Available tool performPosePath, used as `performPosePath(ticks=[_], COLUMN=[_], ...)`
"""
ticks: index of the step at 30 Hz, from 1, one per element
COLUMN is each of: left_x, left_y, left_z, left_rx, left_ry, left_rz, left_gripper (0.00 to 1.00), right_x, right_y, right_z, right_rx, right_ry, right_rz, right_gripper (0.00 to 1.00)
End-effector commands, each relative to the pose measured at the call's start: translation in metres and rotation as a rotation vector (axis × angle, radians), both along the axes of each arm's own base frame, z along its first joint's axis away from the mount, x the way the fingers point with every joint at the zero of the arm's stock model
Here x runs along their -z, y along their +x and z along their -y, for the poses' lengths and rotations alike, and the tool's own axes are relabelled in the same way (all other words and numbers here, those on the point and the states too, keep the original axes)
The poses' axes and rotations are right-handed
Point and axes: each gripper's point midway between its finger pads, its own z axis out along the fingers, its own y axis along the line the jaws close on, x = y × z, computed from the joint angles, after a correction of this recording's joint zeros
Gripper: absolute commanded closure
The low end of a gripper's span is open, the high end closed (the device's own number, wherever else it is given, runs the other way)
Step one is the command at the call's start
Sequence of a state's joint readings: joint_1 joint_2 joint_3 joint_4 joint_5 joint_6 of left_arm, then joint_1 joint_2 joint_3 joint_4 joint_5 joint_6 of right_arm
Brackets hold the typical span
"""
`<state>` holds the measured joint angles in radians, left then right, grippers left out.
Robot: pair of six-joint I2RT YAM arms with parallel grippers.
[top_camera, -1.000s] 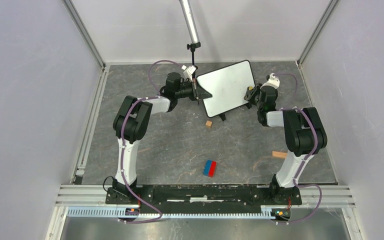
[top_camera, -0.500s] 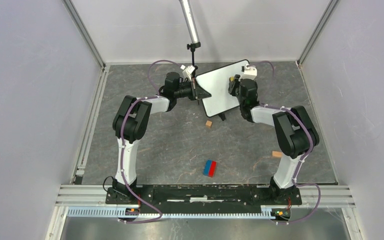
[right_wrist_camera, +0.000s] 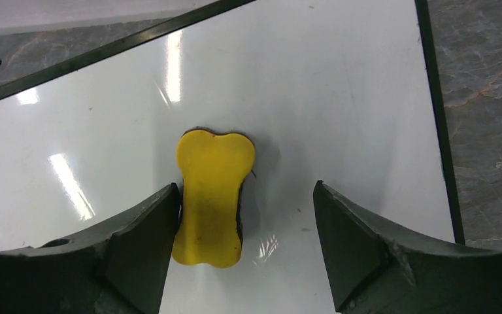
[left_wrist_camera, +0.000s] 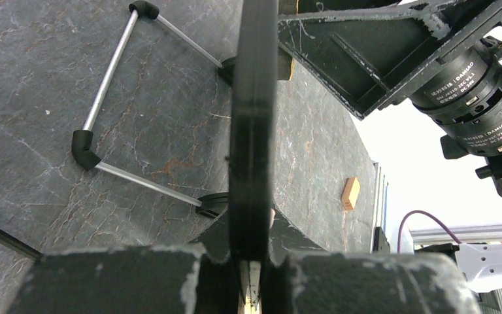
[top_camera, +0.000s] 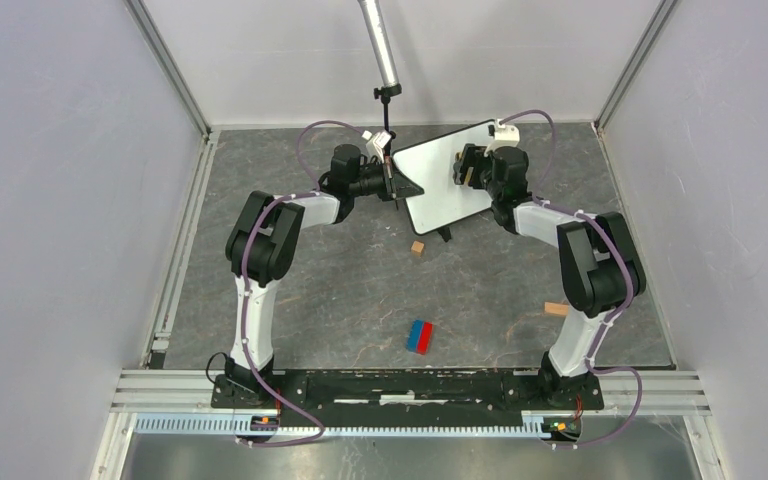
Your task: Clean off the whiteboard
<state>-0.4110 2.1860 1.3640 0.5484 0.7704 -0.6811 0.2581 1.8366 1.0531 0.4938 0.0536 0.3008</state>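
A grey, marbled table sits between white walls, and a metal pole slants down from above at the far end. The whiteboard is at that far end, just on the near side of the pole's lower tip, turned askew with its face toward the top camera. Its white surface shows no writing in the top view or the right wrist view, only streaks of glare. The left gripper is at the whiteboard's left edge and clenched on it. In the left wrist view the black frame runs edge-on up the middle, pinched between the two fingers. Behind the whiteboard in that view are thin metal rods with black corner pieces, lying against the table. The right gripper hangs over the whiteboard's face, on its right half, with its jaws spread apart and gripping nothing. Between them a yellow eraser, shaped like a bone, lies flat on the whiteboard. It touches the finger on the left of the right wrist view, while the other finger stands clear of it. A small wooden cube lies just off the whiteboard's near corner, beside a black foot. A longer wooden block lies well to the near right of the whiteboard. A red-and-blue block lies well apart from the whiteboard on its near side, toward the arms' bases.
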Motion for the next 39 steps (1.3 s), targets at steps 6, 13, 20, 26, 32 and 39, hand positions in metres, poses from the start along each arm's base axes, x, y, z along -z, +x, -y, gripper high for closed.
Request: performPosePath(ticks=[6, 13, 20, 26, 32, 39], left_x=[0.062, 0.061, 0.061, 0.059, 0.060, 0.059], left_y=[-0.017, -0.018, -0.018, -0.018, -0.018, -0.017], left_z=[-0.011, -0.011, -0.010, -0.009, -0.010, -0.011], left_rx=[-0.050, -0.049, -0.048, -0.047, -0.051, -0.053], left_ry=[0.109, 0.108, 0.108, 0.100, 0.103, 0.103], left_rz=[-0.247, -0.248, -0.247, -0.240, -0.240, -0.234], left_gripper=[0.98, 0.98, 0.98, 0.98, 0.98, 0.98], right_x=[-0.008, -0.023, -0.027, -0.030, -0.030, -0.018], right_y=[-0.013, -0.010, -0.002, -0.001, 0.001, -0.004], right_z=[-0.017, -0.014, -0.024, -0.022, -0.021, 0.004], right_rx=[-0.092, -0.074, -0.107, -0.099, -0.093, 0.013], right_ry=[0.029, 0.031, 0.052, 0.049, 0.043, -0.018], right_rz=[-0.013, 0.024, 0.025, 0.034, 0.032, 0.031], right_gripper=[0.39, 0.49, 0.43, 0.45, 0.43, 0.77])
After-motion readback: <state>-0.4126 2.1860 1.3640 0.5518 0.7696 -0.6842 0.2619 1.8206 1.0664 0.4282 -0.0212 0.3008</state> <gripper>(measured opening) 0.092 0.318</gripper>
